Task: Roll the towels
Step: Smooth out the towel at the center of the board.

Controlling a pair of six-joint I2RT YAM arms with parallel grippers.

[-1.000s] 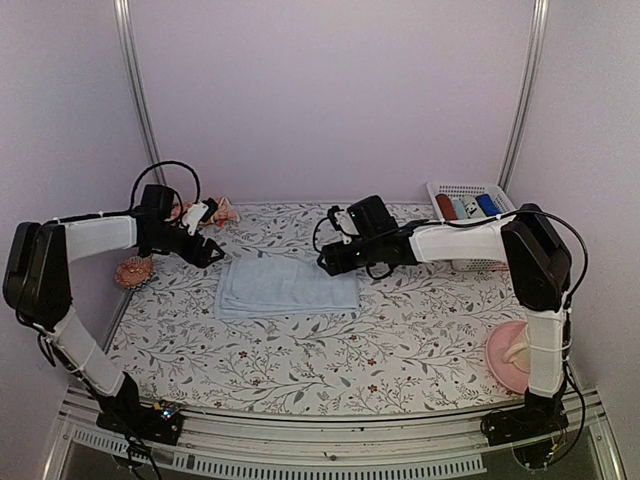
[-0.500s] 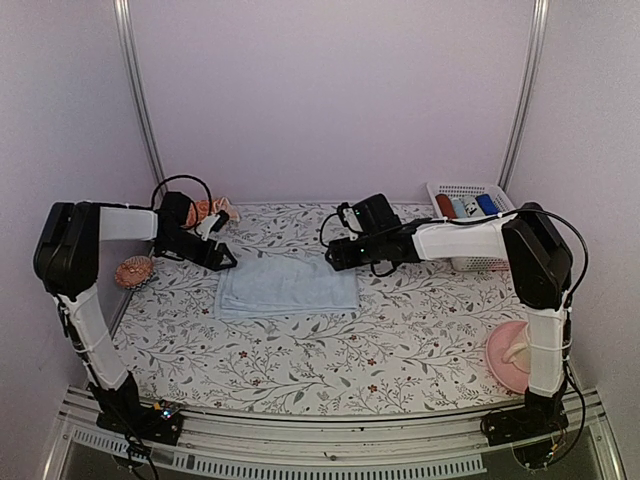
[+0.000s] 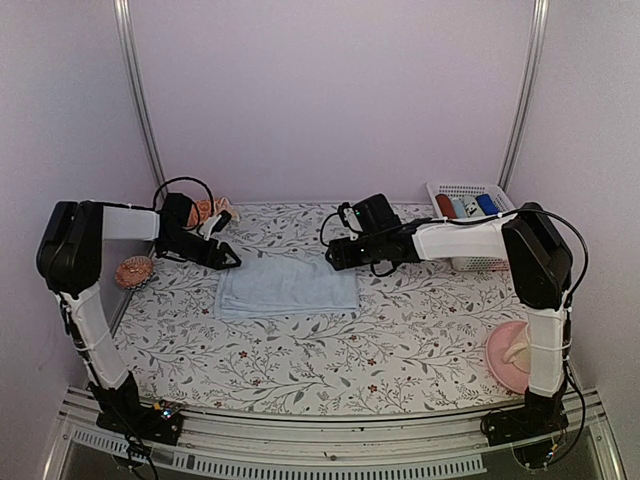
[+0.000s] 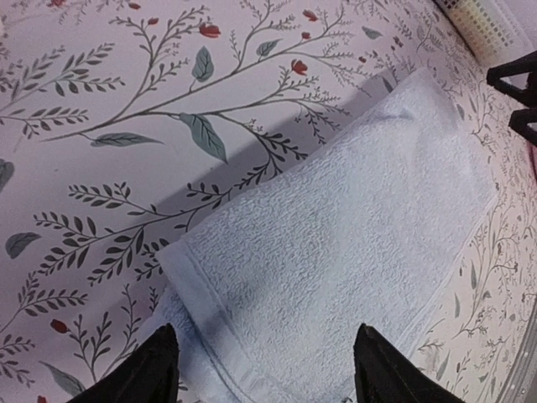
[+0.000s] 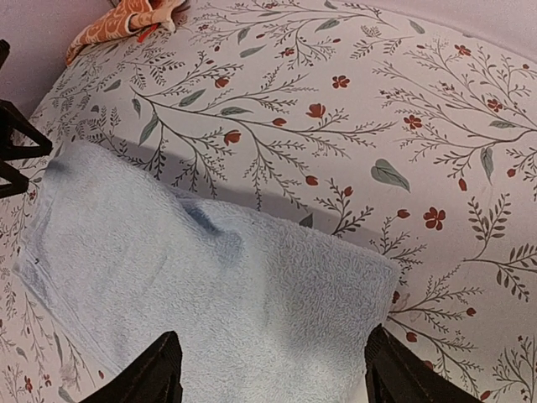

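Top-left from right wrist, not left: orange towel [image 5: 126,17]

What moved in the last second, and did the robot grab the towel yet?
The left gripper swung right, up to the far left corner of the blue towel, jaws open. The right gripper barely shifted, open over the far right corner. Nothing was grabbed. The blue towel stayed flat; the orange towel stayed crumpled at the back.

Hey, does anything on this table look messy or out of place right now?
The orange-red towel lies crumpled at the far left corner of the table, while the light blue towel lies flat and folded in the middle. Nothing looks spilled or damaged.
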